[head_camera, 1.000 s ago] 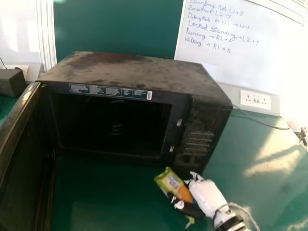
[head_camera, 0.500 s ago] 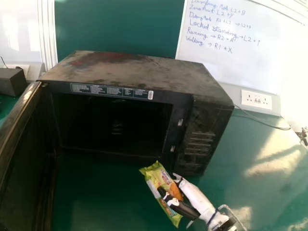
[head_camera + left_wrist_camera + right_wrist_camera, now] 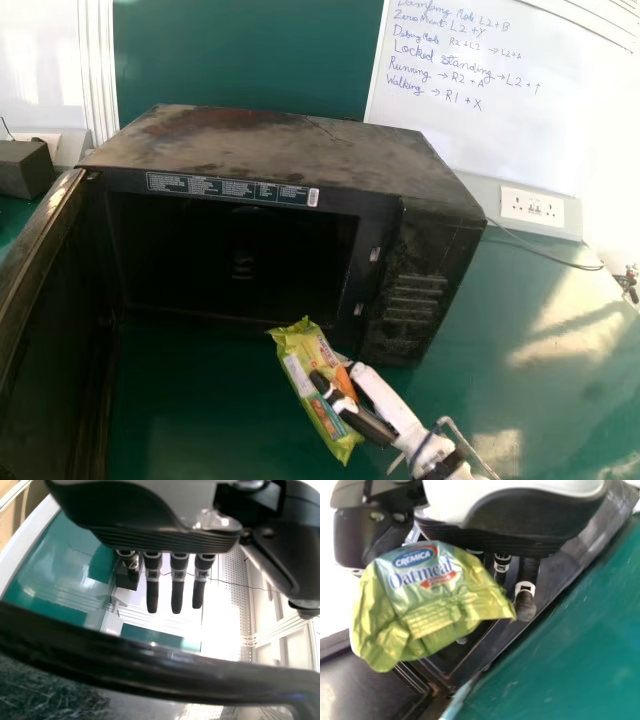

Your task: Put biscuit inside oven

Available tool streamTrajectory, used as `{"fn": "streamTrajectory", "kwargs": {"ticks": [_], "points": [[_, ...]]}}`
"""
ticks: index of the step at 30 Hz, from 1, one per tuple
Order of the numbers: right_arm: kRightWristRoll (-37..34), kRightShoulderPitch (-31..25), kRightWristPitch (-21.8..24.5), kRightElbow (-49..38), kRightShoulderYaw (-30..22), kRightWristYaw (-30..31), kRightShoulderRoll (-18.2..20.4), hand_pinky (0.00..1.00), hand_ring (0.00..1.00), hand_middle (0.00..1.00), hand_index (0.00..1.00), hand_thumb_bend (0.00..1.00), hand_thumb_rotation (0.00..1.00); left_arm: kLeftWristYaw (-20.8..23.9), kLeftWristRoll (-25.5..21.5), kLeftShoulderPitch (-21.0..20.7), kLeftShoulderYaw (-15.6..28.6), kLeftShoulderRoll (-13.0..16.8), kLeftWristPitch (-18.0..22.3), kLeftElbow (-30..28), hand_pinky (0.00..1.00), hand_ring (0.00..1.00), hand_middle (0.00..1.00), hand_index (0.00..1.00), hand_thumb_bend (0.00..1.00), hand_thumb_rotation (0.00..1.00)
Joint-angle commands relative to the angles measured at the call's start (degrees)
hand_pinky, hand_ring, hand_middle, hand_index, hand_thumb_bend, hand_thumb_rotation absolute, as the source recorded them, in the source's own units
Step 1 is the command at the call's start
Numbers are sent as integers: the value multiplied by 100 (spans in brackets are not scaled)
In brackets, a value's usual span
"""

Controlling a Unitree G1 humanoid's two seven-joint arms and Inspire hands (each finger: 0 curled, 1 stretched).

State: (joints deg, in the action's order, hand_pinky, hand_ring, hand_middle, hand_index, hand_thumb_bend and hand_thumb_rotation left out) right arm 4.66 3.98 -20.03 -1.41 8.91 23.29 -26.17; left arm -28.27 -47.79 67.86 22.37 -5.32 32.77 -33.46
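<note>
The biscuit packet (image 3: 299,367) is outside the oven (image 3: 428,290), just in front of the right part of its opening (image 3: 230,255). The right hand (image 3: 394,405) has it pinched between thumb and fingers, sitting on the packet's right side, farther from the middle of the opening than the packet is. The packet's long axis slants, far end toward the oven and to the left, near end back and to the right. So the next move, I judge, is forward and left, end first, clear of the oven's bottom lip. The right hand is the one to do it; the left hand (image 3: 178,582) holds nothing, its fingers straight. Count: one packet, one oven, one open door (image 3: 45,320) on the oven's left, two hands.
</note>
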Motion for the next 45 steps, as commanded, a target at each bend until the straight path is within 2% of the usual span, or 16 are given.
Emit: {"fn": "streamTrajectory", "kwargs": {"ticks": [1,3,7,14,17,26,32,42,45], "points": [[-188,188,97,3,33,106,159,11,16,46,48,51,0,-7,27,-43,-27,-187,7,-15,71,81,86,88,94,87],[-222,271,181,-12,55,165,279,11,16,46,48,51,0,-15,41,-63,-23,-179,26,-1,71,80,85,88,93,86],[-34,437,321,-86,154,149,463,9,15,46,48,51,0,45,2,-26,-92,-200,-37,-75,82,78,83,89,91,84],[766,993,409,214,423,-115,706,9,14,46,48,51,0,-5,12,5,-148,-216,20,-57,90,85,88,89,90,84],[1050,1262,485,476,542,-254,836,9,15,46,48,51,0,-1,19,43,-175,-230,17,-82,91,87,89,89,89,83],[1906,2316,286,1726,905,-703,1026,10,16,46,48,51,0,-122,-6,94,-245,-286,83,-25,89,88,89,87,84,73],[2375,2913,216,2459,1087,-1064,1102,9,15,47,48,51,0,-161,-10,134,-311,-311,116,-7,87,86,87,86,85,74],[2697,3709,214,3580,1252,-1444,1357,8,13,46,48,51,0,-184,-39,184,-374,-277,162,-16,90,88,88,89,85,77],[2773,3977,189,3963,1283,-1633,1464,8,13,46,48,51,0,-167,-21,159,-383,-288,177,-3,89,85,87,89,86,77]]}}
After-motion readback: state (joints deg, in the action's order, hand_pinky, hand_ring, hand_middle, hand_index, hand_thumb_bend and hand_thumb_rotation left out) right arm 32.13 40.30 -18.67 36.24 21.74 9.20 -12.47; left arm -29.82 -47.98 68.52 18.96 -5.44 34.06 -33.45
